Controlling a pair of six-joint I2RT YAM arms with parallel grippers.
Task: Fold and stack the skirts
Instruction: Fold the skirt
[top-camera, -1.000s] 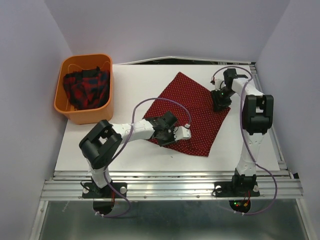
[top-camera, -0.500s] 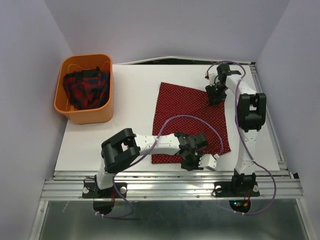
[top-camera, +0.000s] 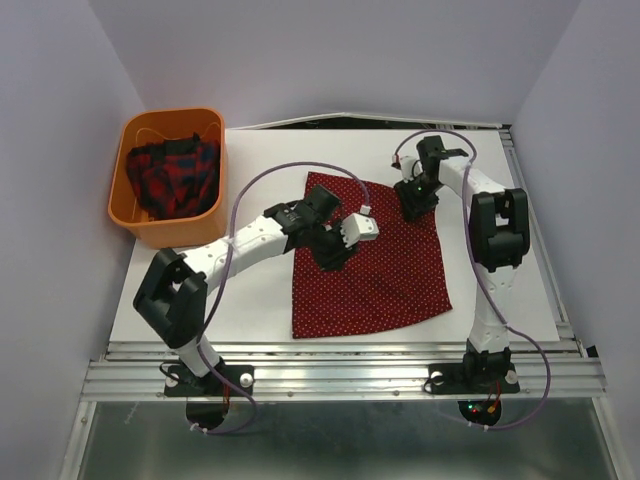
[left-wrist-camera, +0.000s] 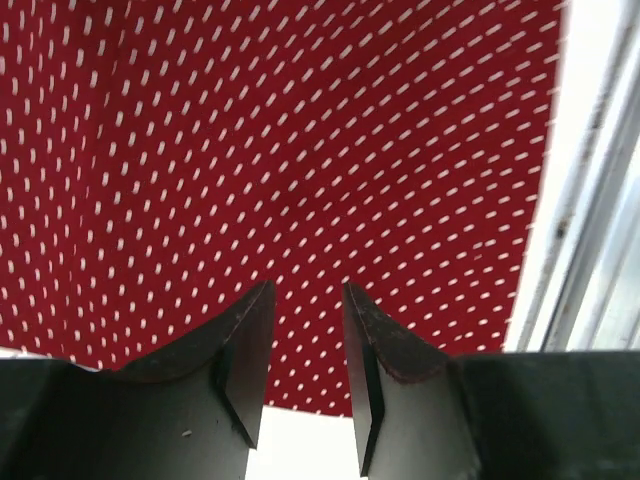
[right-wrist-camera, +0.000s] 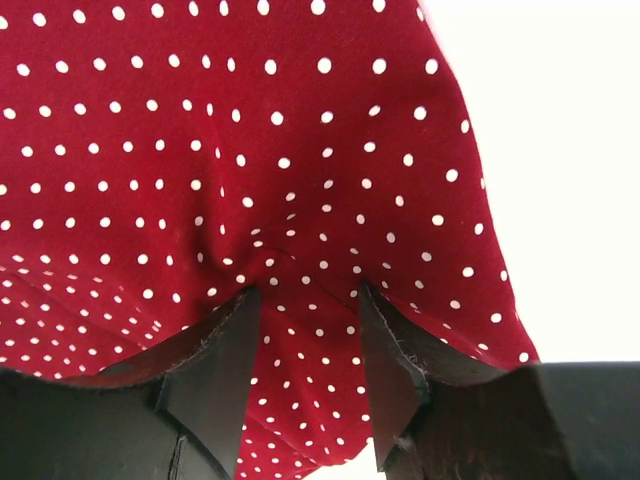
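We judge the weak spot on the polka-dot skirt (top-camera: 380, 275) to be its 1 o'clock corner. There the right gripper (right-wrist-camera: 305, 295) only presses its parted fingers on a small puckered bunch of thin, limp cloth, so a pull could slip it free or drag the sheet askew over the smooth white table (top-camera: 250, 150). The left gripper (left-wrist-camera: 307, 295) hovers over the 9 o'clock part, fingers narrowly apart and holding nothing. The skirt lies flat and roughly square mid-table, while the plaid skirt (top-camera: 172, 180) sits crumpled in the rigid orange basket (top-camera: 125, 215) at 10 o'clock.

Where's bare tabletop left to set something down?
Bare table along the far edge, between the orange basket and right hand; also near-left of the polka-dot skirt. Crowded over the skirt's left half, where the left hand reaches.
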